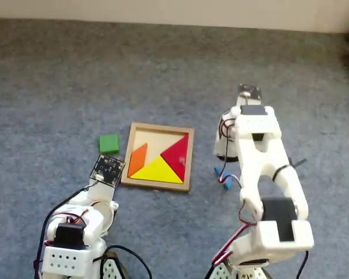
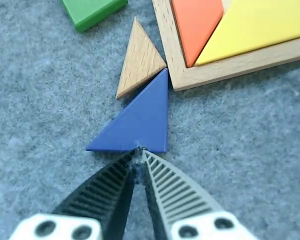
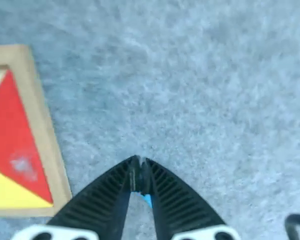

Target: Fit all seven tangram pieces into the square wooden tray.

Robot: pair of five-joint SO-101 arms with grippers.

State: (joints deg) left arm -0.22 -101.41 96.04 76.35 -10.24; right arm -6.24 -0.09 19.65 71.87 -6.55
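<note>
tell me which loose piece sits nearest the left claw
The blue triangle: its edge lies right at the left claw, while the wooden triangle lies beyond it and the green square farther off.

The high camera looks steeply down from far above the bench [image 1: 58,87], taking in the whole tray [image 1: 161,127] near the middle. Each wrist camera faces down, close to the bench. The one behind the left claw [image 2: 139,152] sees a tray corner, and the one behind the right claw [image 3: 140,162] sees the opposite rim. All three views share the tray's rim.
</note>
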